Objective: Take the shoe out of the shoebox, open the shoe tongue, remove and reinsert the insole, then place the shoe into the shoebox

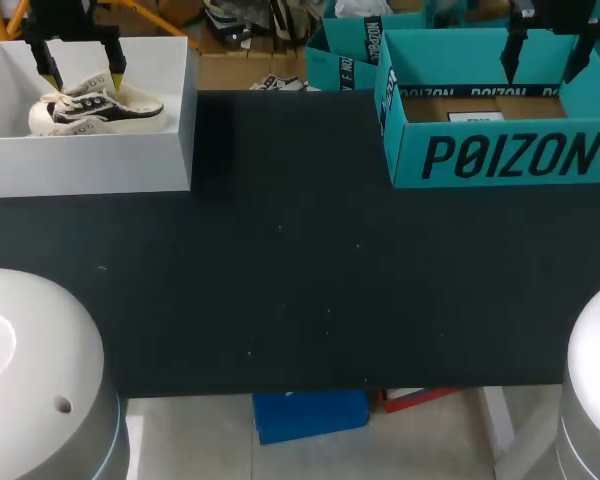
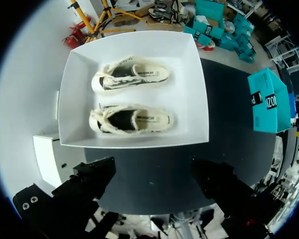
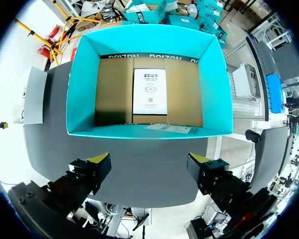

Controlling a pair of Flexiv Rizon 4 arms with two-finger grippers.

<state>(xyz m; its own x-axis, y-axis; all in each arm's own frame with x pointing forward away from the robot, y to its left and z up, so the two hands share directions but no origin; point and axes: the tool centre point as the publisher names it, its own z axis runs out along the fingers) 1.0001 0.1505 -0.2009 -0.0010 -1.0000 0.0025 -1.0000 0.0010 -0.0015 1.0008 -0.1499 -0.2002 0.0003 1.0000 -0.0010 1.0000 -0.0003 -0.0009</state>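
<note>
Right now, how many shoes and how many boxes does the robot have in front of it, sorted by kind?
Shoes: 2, first shoe and second shoe, side by side in the white box.
Boxes: 2, the white box and the teal box.
Total: 4.

Black table (image 1: 300, 290), flat and wide, dull dark top, tiny pale specks (image 1: 248, 352) dotted here and there, straight front edge, top runs from side to side in the head view, soft even light on it
</note>
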